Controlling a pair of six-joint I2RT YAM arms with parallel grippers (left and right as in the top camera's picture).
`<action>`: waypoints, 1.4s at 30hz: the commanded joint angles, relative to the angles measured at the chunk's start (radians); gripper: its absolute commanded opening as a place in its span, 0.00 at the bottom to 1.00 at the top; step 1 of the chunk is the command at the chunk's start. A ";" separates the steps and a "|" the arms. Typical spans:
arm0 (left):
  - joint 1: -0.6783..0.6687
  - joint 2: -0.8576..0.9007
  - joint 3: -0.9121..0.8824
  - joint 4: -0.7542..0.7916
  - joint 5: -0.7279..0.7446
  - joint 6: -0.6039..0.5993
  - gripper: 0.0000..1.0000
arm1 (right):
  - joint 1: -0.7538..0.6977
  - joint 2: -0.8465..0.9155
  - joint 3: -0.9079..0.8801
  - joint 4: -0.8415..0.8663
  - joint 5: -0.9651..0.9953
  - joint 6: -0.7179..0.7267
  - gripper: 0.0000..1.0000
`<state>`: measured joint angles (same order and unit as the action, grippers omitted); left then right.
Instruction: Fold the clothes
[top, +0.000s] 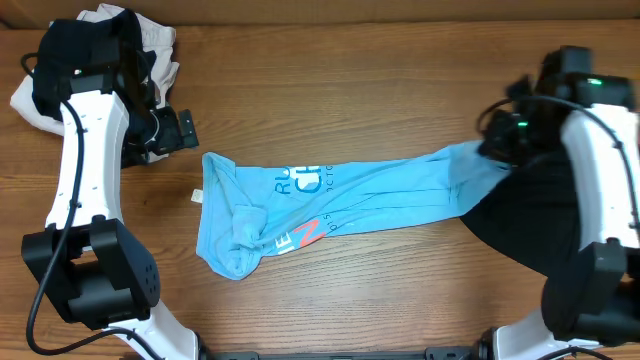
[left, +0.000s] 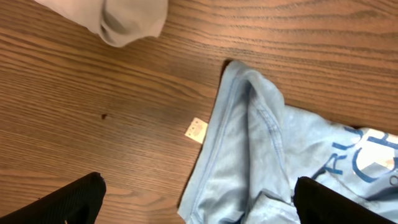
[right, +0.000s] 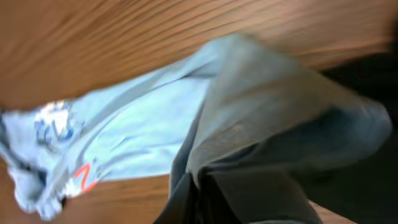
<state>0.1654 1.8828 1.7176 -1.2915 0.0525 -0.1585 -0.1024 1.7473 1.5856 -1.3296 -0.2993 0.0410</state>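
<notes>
**Desk:** What are your fingers doing?

**Me:** My left gripper (left: 199, 204) is spread as wide as it goes and holds nothing. In my left wrist view its two dark fingertips sit in the bottom corners. Between them I see wood and the crumpled end of the sky-blue T-shirt (top: 340, 200). My right gripper (top: 497, 135) is clamped tight on the shirt's other end, and in my right wrist view the blue cloth bunches up right at the lens.

**Desk:** Where does the shirt lie?

**Me:** Overhead, it stretches across the middle of the table (top: 400, 60). It runs from a rumpled heap at lower left up to my right gripper at the right of the frame. A small white tag (left: 196, 130) lies on the wood just beside its left edge.

**Desk:** And the other clothes?

**Me:** A black garment (top: 530, 220) lies at the right of the frame under my right arm, touching the shirt. A beige garment (top: 160, 45) sits heaped in the upper left corner, behind my left arm.
</notes>
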 joint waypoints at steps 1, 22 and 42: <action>0.000 -0.020 0.018 -0.010 0.026 -0.014 1.00 | 0.114 -0.031 -0.021 0.003 -0.006 -0.019 0.04; 0.000 -0.019 0.018 -0.035 0.027 -0.011 1.00 | 0.714 -0.029 -0.242 0.443 -0.041 0.199 1.00; -0.180 -0.294 -0.630 0.276 0.013 -0.079 1.00 | 0.219 -0.051 -0.076 0.171 0.018 0.126 1.00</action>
<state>-0.0063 1.6775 1.2171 -1.0866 0.1230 -0.2012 0.1265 1.7260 1.4914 -1.1576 -0.2825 0.1997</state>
